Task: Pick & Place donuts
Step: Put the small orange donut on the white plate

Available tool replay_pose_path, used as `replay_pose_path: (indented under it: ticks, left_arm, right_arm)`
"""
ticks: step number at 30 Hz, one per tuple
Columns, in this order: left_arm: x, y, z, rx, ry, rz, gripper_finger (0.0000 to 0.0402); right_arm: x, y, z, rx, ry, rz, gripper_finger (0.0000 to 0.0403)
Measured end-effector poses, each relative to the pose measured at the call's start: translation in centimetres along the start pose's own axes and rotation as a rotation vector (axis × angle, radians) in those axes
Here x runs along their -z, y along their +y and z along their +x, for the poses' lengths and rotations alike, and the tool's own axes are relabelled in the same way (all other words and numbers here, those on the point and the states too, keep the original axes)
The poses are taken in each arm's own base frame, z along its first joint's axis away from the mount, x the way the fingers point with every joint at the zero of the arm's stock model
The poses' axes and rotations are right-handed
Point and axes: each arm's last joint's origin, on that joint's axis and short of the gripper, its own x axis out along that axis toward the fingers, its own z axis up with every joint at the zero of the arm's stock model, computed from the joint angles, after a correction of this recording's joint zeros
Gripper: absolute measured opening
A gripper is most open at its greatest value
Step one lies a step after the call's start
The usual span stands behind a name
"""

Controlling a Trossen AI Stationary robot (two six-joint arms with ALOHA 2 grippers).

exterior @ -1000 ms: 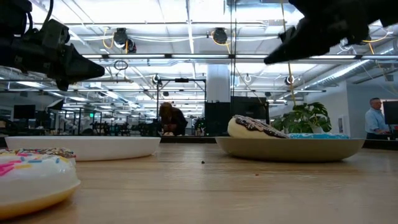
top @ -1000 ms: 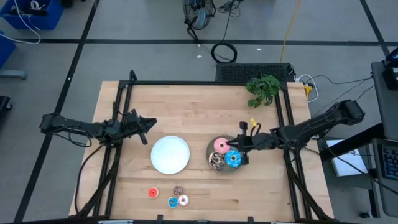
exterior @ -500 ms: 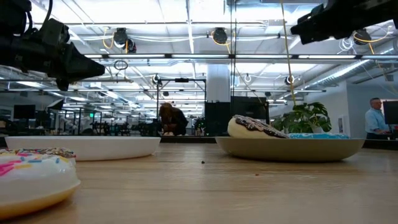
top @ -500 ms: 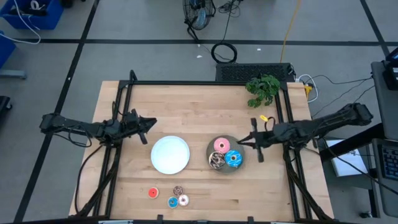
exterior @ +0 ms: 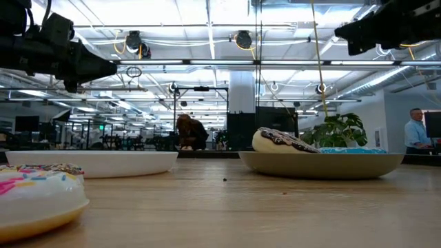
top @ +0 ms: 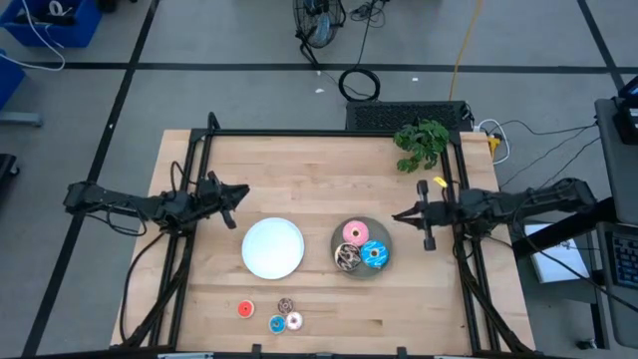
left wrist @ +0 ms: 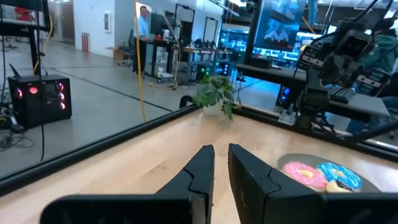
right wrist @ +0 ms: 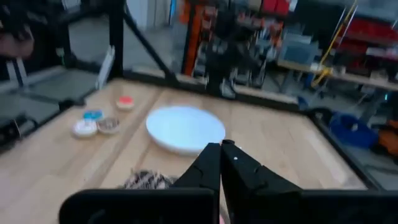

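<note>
Taking the grey plate (top: 361, 249) as the landmark: the right gripper (top: 401, 215) hangs in the air just off its right edge, arm stretched in high from the table's right side, fingers pressed together and holding nothing. On the plate lie a pink donut (top: 354, 234), a blue donut (top: 375, 253) and a brown-sprinkled donut (top: 347, 259), touching one another. The white plate (top: 273, 247) sits just left of it, bare. Four tiny donuts cluster below that: red (top: 245, 309), brown (top: 285, 304), blue (top: 276, 323), white (top: 294, 321). The left gripper (top: 240, 193) waits beyond the white plate, fingers nearly together, empty. A small plant (top: 422, 143) stands past the grey plate's far right.
</note>
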Motion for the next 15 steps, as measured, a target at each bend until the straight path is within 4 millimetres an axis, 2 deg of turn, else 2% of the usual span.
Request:
replay_pose_path:
  ticks: [7,15]
  left_arm:
    - [0.0,0.0,0.0,0.016,0.006,-0.014,0.0051]
    - [0.4,-0.3,0.0,0.101,0.055,-0.113,0.0051]
  right_arm:
    - [2.4,0.2,-0.5,0.032,-0.143,-0.001,0.0000]
    - [2.9,0.3,-0.5,0.029,-0.135,0.017,0.0000]
